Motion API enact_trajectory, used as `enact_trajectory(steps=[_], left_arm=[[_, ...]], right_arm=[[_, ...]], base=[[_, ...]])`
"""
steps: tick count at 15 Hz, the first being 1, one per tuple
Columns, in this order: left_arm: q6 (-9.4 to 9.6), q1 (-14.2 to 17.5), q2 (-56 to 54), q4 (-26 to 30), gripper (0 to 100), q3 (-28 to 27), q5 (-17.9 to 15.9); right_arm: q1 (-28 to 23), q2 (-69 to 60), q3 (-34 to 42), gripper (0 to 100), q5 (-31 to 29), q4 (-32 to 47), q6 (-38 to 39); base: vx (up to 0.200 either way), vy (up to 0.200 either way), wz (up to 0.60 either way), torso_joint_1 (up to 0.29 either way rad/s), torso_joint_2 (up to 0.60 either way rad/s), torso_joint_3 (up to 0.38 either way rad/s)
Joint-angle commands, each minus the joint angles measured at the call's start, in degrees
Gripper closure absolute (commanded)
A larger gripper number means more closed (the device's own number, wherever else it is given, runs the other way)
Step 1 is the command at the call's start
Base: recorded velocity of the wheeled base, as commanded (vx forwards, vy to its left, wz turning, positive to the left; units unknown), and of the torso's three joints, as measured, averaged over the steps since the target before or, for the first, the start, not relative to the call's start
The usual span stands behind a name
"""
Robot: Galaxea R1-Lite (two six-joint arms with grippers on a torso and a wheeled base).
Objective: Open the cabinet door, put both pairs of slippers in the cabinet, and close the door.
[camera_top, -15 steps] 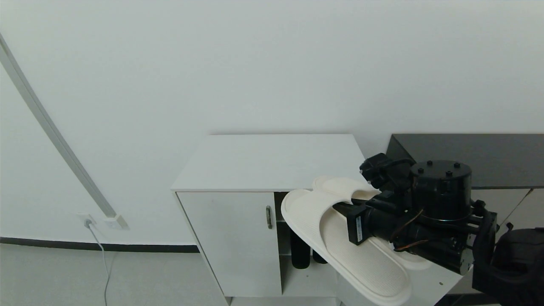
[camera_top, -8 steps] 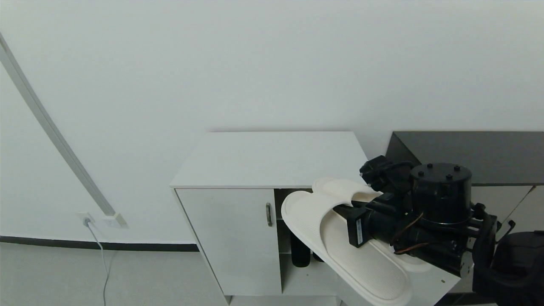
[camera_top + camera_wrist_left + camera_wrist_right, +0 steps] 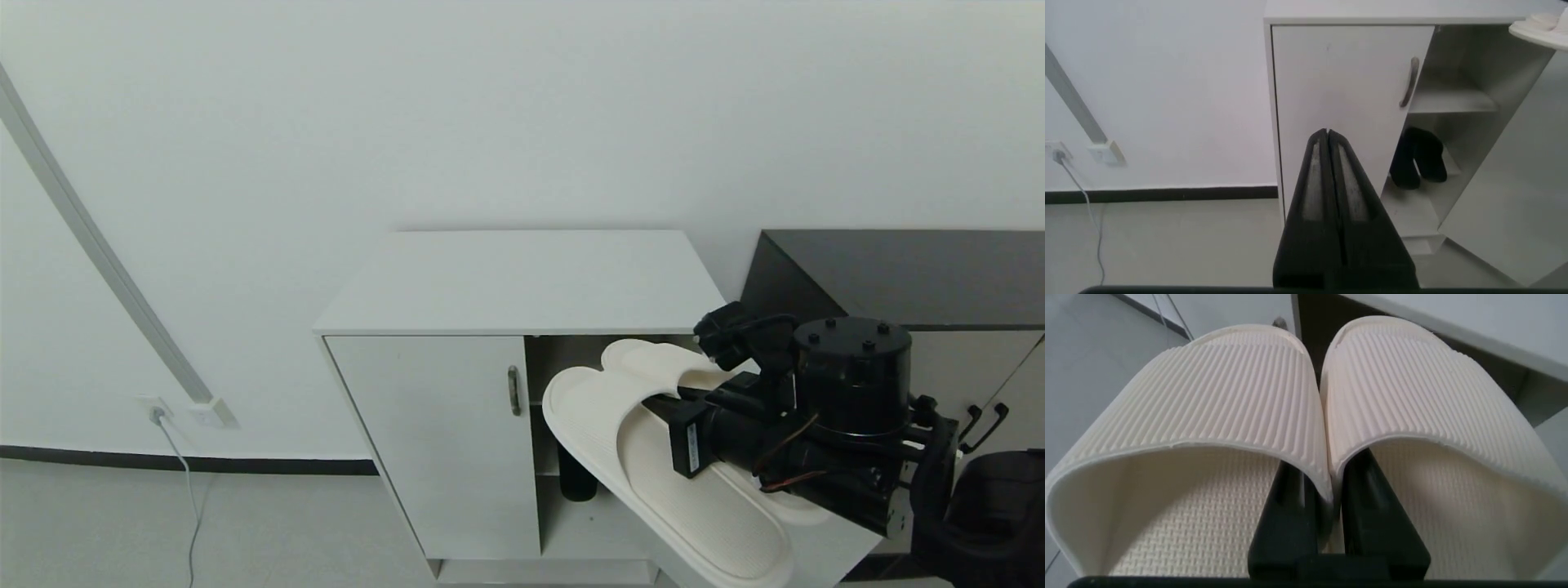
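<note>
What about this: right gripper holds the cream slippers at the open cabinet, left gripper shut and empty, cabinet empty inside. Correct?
No: the cabinet is not empty. The left wrist view shows a black pair of slippers standing inside, below the shelf. The rest holds: right gripper holds the cream slippers at the open cabinet, left gripper shut and empty.

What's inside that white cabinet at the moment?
In the cabinet, open half, a dark pair of slippers stands on the lower level, under a shelf. The closed door hides the other half, and the cream slippers cover part of the opening in the head view.
</note>
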Motion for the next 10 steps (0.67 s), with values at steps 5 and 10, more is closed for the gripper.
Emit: enact_trajectory(steps=[5, 10], left_arm=[[-0.11, 0.0, 0.0, 0.0, 100, 0.0, 0.0], [-0.02, 0.0, 0.0, 0.0, 100, 0.0, 0.0]], right_arm=[[0.2, 0.1, 0.4, 100, 0.0, 0.0, 0.0], [0.2, 0.2, 0.5, 100, 0.0, 0.0, -0.1]], base=[[0.0, 0.0, 0.0, -0.223, 0.55, 0.316], [0.0, 0.0, 0.0, -0.205, 0.53, 0.326]])
